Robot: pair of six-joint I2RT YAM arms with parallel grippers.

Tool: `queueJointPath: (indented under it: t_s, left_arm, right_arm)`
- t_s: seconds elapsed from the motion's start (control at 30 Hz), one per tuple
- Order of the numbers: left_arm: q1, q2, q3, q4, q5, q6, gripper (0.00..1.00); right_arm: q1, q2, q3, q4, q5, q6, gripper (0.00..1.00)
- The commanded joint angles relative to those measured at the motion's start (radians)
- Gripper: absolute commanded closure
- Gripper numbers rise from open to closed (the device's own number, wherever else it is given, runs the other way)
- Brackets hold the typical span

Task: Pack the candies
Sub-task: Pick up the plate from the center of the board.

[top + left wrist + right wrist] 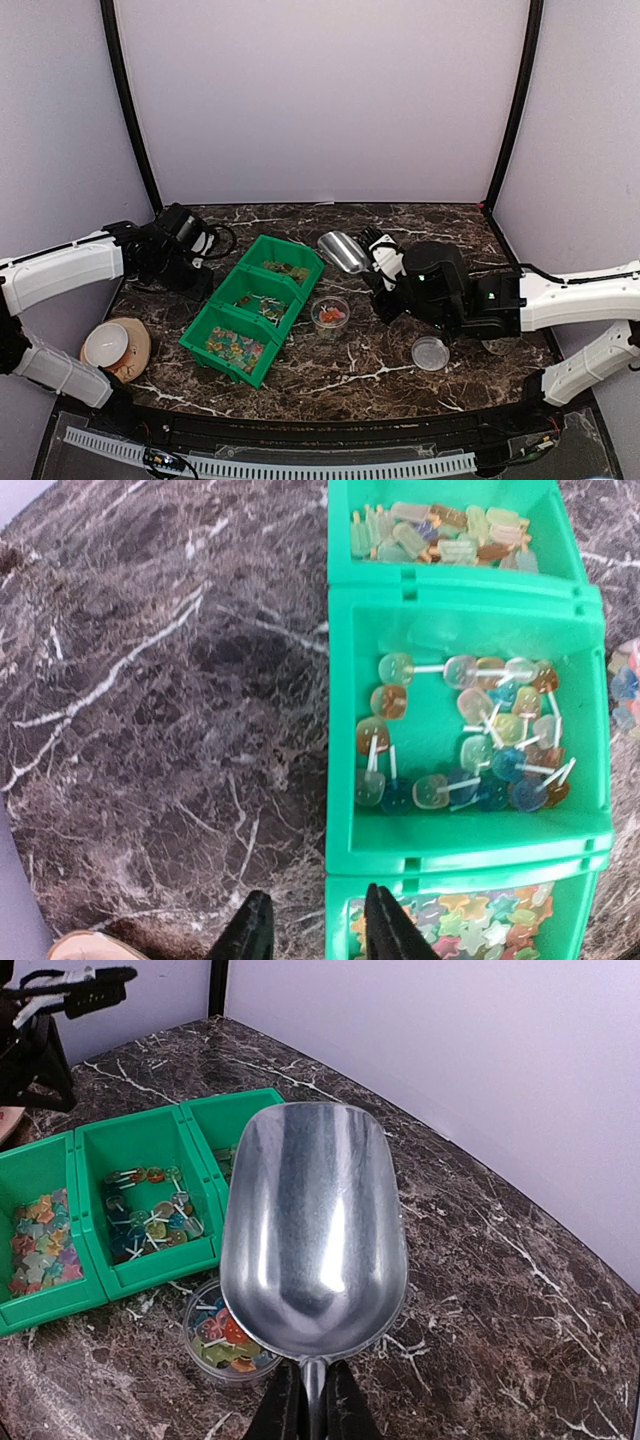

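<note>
Polished, mirror-bright metal scoop (315, 1240), smooth green plastic bins (460, 592), dark marble-look counter (150, 730) with white veins and slight sheen, clear plastic tub (190, 1330), translucent glossy candies (470, 745), matt black left pincer (315, 920)

Three joined green bins (215, 362) run diagonally across the marble surface (330, 385), each holding candies (233, 349). At their 3 o'clock, just beside them, a clear round tub (330, 315) holds more. A lid (430, 353) lies apart at the tub's 4 o'clock. The right claw (374, 262) grips a metal scoop (342, 252) at the tub's 12 o'clock. The left claw (200, 278) hangs at the bins' 10 o'clock, and a white bowl (106, 344) sits at their 8 o'clock.
</note>
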Motion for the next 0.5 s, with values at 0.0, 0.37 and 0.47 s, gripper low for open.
queueJointPath:
  t_s: [0.0, 0.37, 0.47]
  left_arm:
    - [-0.004, -0.008, 0.074, 0.004, 0.006, 0.023, 0.64]
    - [0.003, 0.139, 0.119, 0.125, 0.013, 0.012, 0.46]
    - [0.021, 0.202, 0.163, 0.116, 0.036, 0.014, 0.46]
  right_arm:
    - [-0.007, 0.022, 0.048, 0.003, -0.01, -0.002, 1.0]
    - [-0.007, 0.024, 0.05, -0.004, -0.037, 0.022, 1.0]
    - [-0.006, 0.017, 0.045, -0.011, -0.046, 0.034, 1.0]
